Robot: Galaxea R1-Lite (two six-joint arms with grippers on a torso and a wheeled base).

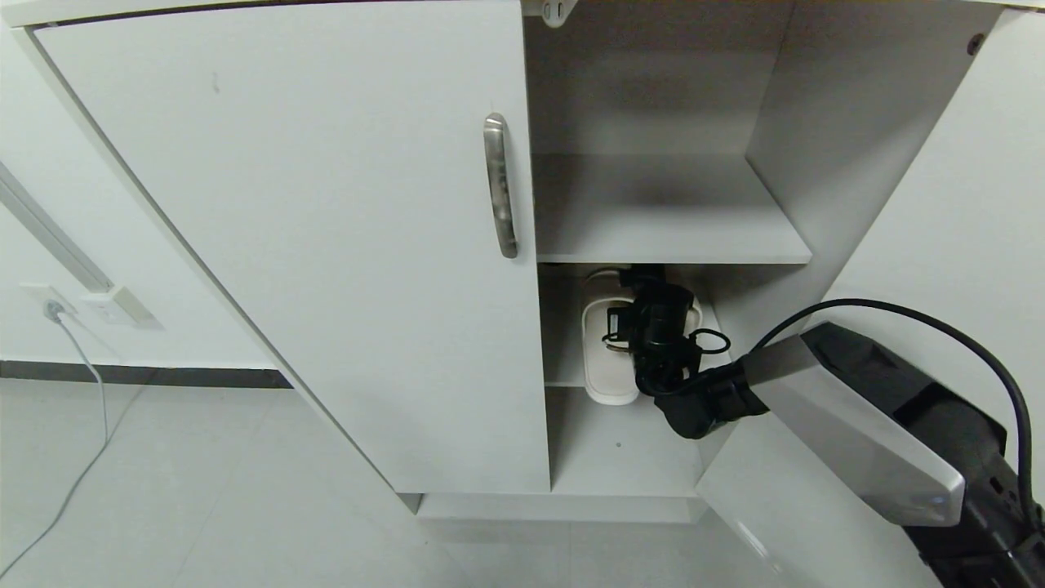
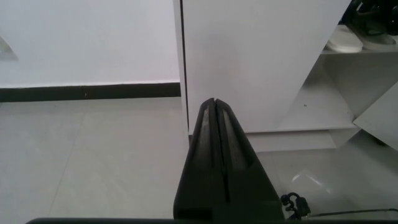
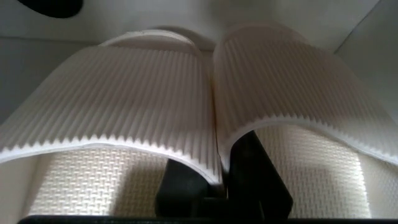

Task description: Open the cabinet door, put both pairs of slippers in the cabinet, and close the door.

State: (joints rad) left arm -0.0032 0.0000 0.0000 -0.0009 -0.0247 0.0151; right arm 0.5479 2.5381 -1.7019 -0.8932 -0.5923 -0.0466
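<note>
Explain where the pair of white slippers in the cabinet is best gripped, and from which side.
Pinch the white slippers where their two straps meet, one finger under each arch, coming from the open front of the cabinet. They lie side by side, touching, and the raised straps leave room over the footbeds, so one squeeze probably lifts both.

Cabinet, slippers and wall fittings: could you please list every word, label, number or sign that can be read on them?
None: no readable text anywhere.
The cabinet door, its handle and the shelf are plain, with no label.
The slippers show only ribbing, no print.
The wall socket is too small to tell any marking.
</note>
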